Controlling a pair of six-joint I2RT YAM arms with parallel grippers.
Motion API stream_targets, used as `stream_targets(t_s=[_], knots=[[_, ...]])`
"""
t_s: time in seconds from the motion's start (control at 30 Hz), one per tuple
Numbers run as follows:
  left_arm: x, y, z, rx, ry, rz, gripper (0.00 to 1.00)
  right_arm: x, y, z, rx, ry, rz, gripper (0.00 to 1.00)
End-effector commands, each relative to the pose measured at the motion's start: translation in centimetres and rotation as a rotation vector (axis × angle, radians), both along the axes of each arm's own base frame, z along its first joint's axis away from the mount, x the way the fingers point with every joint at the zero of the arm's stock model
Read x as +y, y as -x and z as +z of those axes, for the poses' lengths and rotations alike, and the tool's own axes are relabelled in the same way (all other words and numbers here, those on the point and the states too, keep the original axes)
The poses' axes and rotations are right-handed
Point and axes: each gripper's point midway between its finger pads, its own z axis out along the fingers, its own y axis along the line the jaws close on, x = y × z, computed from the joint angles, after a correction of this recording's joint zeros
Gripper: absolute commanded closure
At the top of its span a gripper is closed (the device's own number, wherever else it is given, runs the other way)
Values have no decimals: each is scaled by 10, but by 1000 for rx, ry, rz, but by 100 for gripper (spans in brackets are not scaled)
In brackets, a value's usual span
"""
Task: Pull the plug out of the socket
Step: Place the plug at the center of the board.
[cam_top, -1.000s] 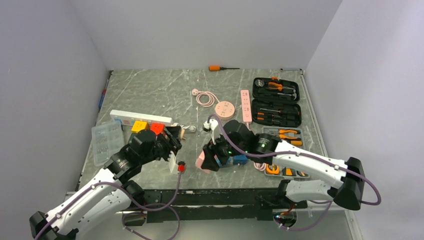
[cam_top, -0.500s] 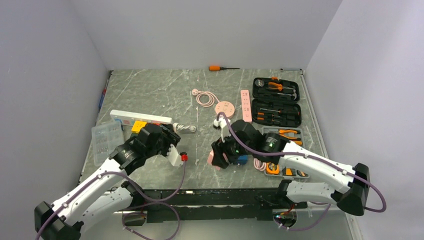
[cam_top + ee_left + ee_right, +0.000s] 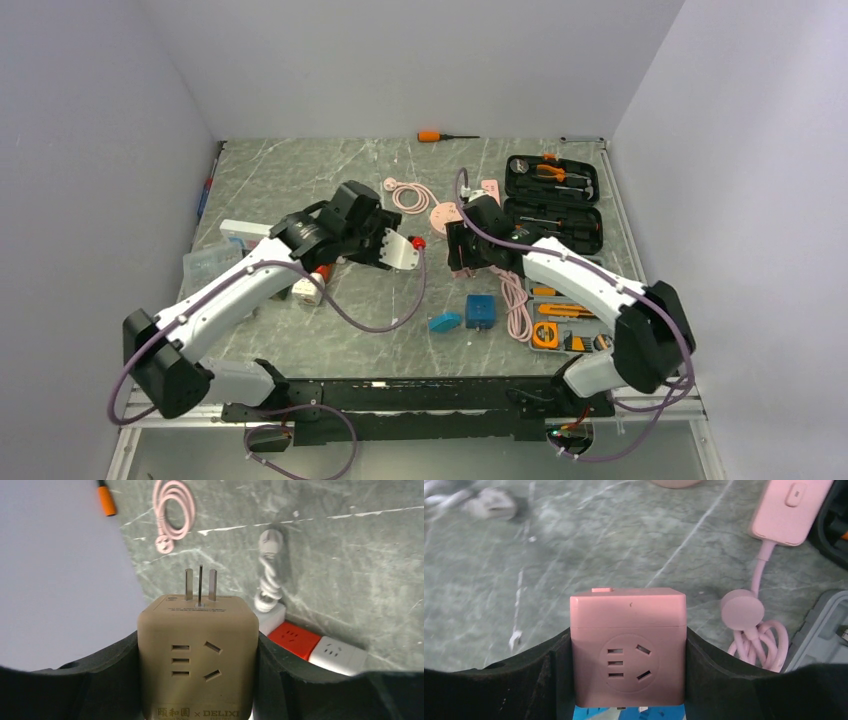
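My left gripper [image 3: 393, 250] pinches the beige cube plug [image 3: 198, 645] and my right gripper [image 3: 462, 248] pinches the pink cube socket [image 3: 628, 640], held near but apart over the table [image 3: 300, 180], bare prongs [image 3: 199, 584] pointing across the left gripper's axis, rightward toward the socket.

I run two matching arms, the left arm [image 3: 230, 295] and the right arm [image 3: 580, 280]: white shells, black joints, and chunky black housings at the elbows. A purple cable [image 3: 380, 327] loops loosely along each. The fingers [image 3: 100, 680] are matte black, thick and curved.
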Motion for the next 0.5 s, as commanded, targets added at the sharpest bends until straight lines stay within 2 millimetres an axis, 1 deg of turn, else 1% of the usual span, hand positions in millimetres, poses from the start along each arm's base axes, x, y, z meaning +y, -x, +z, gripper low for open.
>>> stream_targets(t_s=[0.0, 0.13, 0.23, 0.37, 0.4, 0.47], knots=[[-15, -9, -21, 73, -2, 45, 100, -8, -37, -11, -36, -14, -140, 100], [-28, -20, -36, 148, -24, 73, 100, -12, -51, -34, -12, 45, -181, 100], [-42, -28, -49, 208, -9, 98, 100, -15, -57, -54, 13, 88, -207, 100], [-58, -31, -77, 328, 9, 182, 100, -24, -62, -75, 36, 141, -259, 100], [-62, -31, -89, 371, 16, 225, 100, -27, -61, -79, 43, 146, -272, 100], [-66, -26, -105, 436, 22, 268, 100, -29, -62, -80, 52, 134, -296, 100]])
